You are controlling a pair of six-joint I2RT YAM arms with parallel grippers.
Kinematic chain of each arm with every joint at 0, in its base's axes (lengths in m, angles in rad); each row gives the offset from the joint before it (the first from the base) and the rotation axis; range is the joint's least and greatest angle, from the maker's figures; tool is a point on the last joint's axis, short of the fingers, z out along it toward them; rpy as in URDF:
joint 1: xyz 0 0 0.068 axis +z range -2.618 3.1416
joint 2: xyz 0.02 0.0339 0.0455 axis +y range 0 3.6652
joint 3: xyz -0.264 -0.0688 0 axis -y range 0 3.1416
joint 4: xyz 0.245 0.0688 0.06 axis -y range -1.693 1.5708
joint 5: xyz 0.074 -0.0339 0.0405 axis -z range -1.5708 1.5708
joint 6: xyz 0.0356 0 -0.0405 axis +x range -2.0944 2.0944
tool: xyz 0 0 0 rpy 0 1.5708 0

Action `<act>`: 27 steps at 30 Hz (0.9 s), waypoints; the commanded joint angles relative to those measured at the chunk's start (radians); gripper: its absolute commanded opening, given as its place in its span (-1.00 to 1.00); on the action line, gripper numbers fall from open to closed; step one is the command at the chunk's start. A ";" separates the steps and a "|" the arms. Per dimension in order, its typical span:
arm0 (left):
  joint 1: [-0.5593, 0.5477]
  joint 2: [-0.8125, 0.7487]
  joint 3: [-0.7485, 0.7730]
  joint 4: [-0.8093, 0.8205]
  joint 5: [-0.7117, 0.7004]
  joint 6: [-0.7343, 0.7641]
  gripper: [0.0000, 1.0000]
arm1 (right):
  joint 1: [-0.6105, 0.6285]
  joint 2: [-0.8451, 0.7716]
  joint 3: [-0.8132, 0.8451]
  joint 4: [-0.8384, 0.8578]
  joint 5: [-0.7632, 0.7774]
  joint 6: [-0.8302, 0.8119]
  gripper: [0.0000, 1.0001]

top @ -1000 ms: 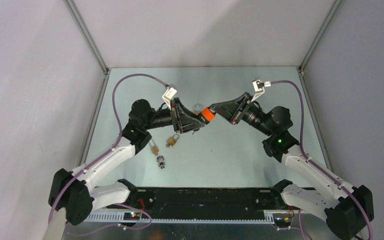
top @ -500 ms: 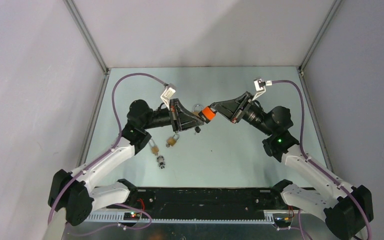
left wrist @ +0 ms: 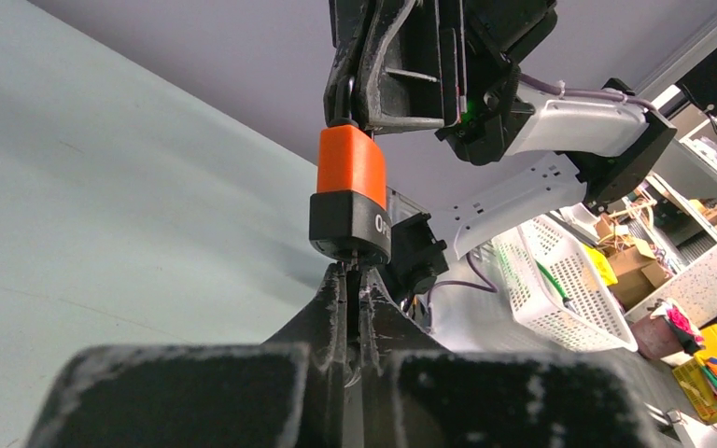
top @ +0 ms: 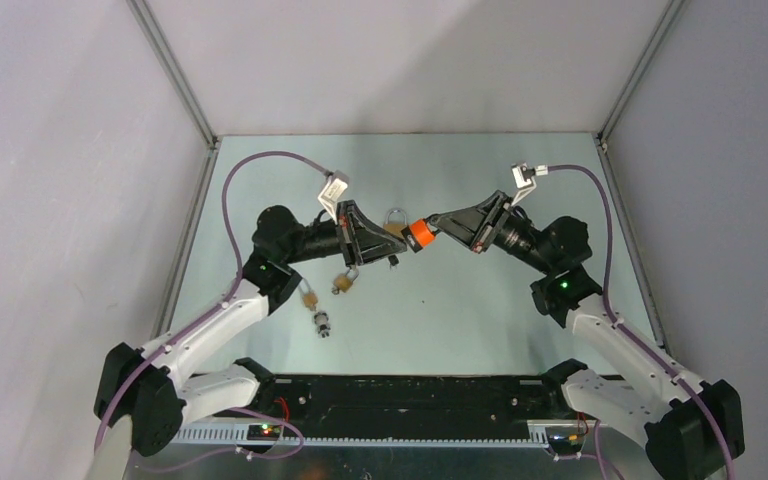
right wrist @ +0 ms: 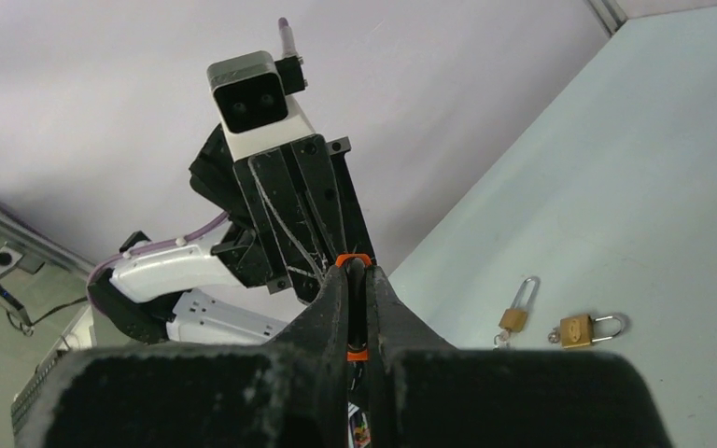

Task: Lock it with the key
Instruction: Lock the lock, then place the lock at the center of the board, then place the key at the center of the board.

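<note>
An orange-and-black padlock (top: pixel 418 234) hangs in the air at mid-table between both arms. My right gripper (top: pixel 432 226) is shut on its upper part; in the right wrist view a strip of the orange padlock (right wrist: pixel 354 259) shows between the closed tips of that gripper (right wrist: pixel 356 273). My left gripper (left wrist: pixel 353 282) is shut just under the padlock (left wrist: pixel 350 191), pinching a thin key (left wrist: pixel 353 269) that runs up into the black base. Most of the key is hidden by the fingers. In the top view the left gripper (top: pixel 401 246) touches the padlock's left end.
Two small brass padlocks (top: pixel 344 283) (top: pixel 309 297) and a silver piece (top: pixel 322 323) lie on the table under the left arm. Another padlock with a raised shackle (top: pixel 396 218) sits behind the grippers. The grey side walls (top: pixel 80 200) stand close.
My left gripper has closed from partly open to shut on the key under the padlock. Both wrists have shifted slightly; the padlock stays in the right gripper.
</note>
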 commanded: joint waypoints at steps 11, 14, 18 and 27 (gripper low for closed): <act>0.034 -0.065 -0.074 -0.066 0.126 -0.042 -1.00 | -0.134 -0.022 0.029 0.395 0.129 0.017 -1.00; 0.033 -0.065 -0.066 -0.065 0.084 -0.050 -1.00 | -0.092 -0.009 0.033 0.359 0.146 0.006 -1.00; 0.033 -0.064 -0.055 -0.066 0.023 -0.053 -1.00 | -0.047 -0.012 0.033 0.270 0.200 -0.050 -1.00; 0.024 0.140 0.004 -0.070 -0.227 -0.058 -1.00 | -0.174 0.035 0.032 -0.168 0.274 -0.075 -1.00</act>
